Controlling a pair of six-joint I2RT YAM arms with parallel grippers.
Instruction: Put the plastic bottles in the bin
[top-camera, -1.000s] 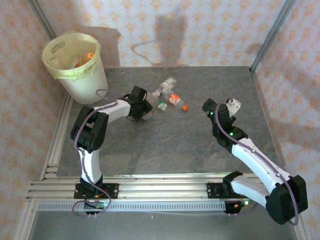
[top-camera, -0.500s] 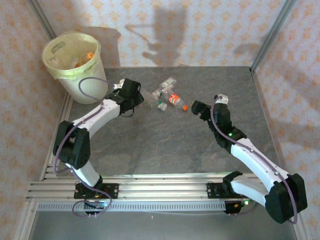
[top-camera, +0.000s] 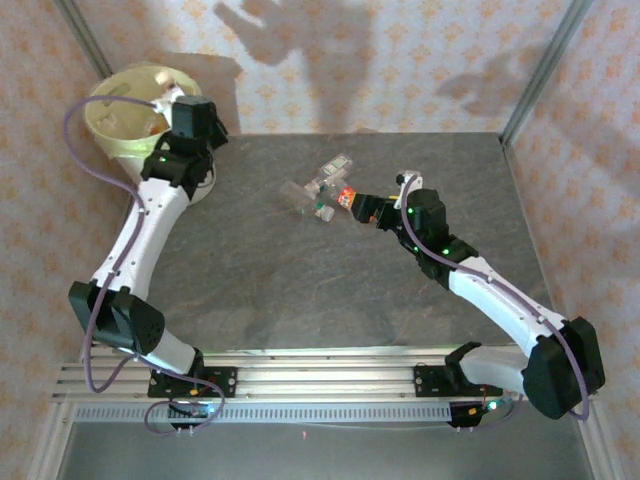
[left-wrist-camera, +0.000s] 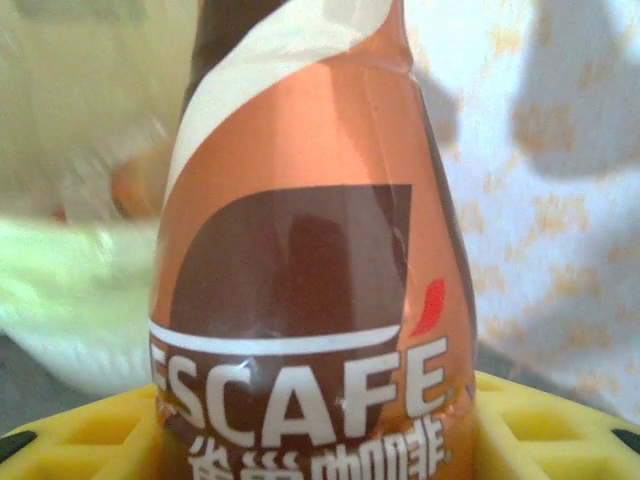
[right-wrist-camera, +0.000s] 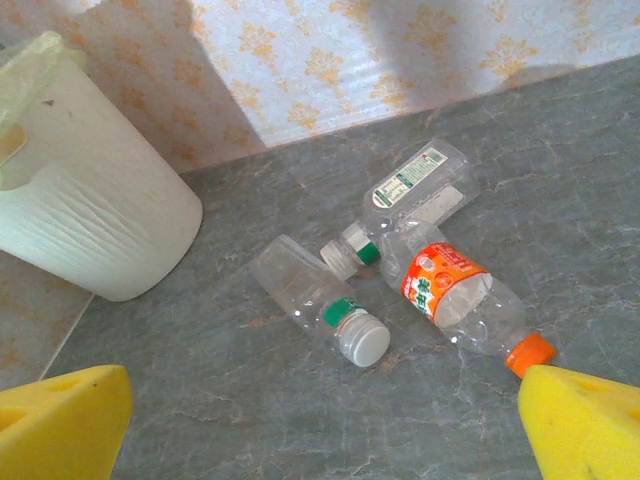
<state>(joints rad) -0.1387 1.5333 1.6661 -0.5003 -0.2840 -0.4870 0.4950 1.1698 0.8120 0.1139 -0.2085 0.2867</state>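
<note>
The left gripper (top-camera: 190, 118) now hangs above the near rim of the bin (top-camera: 95, 120) at the far left corner of the table (top-camera: 300, 290). A second ago it was down on the table beside the loose bottles, and half a second ago it was partway across. It is closed on an orange-and-brown bottle (left-wrist-camera: 300, 300), which stands upright between its yellow pads (left-wrist-camera: 560, 430). The left wrist view shows the bin's pale yellow lining blurred behind the bottle.

The right gripper (top-camera: 360, 204) has moved left from the open table on the right. It now hovers well above the orange cap (right-wrist-camera: 528, 352) of the orange-label bottle (right-wrist-camera: 455, 295). Its fingers (right-wrist-camera: 60, 420) are spread wide with nothing between them.

Three bottles lie on their sides in a tight cluster in the middle of the far half of the table, well apart from the bin, and they look unmoved since the earlier pictures:
- The orange-label bottle is nearest the right gripper.
- The white-capped bottle (right-wrist-camera: 320, 305), clear with a green band, lies to its left.
- The green-capped bottle (right-wrist-camera: 410, 195) lies behind them, with its cap just beside the bottoms of the other two.

An orange spot shows inside the bin (right-wrist-camera: 90, 220), but it is too small to make out.
</note>
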